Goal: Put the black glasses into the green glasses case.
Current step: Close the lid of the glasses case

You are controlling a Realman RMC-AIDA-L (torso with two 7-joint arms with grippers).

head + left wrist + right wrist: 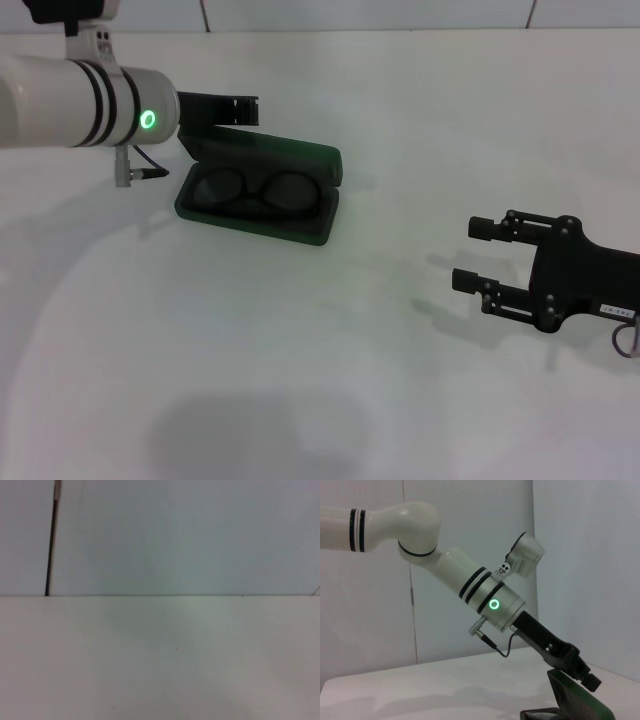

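The green glasses case (300, 160) lies open on the white table, left of centre in the head view, with its lid standing up at the back. The black glasses (252, 190) lie inside its base, lenses up. My left gripper (222, 108) hovers at the lid's far left corner, close to its top edge. The right wrist view shows this gripper (572, 662) right at the top of the raised lid (577, 700). My right gripper (478, 255) is open and empty, low over the table well to the right of the case.
The white table (300, 350) stretches around the case, with a white wall behind it. The left wrist view shows only bare tabletop (175, 670) and wall. A cable (150, 168) hangs from my left wrist near the case's left end.
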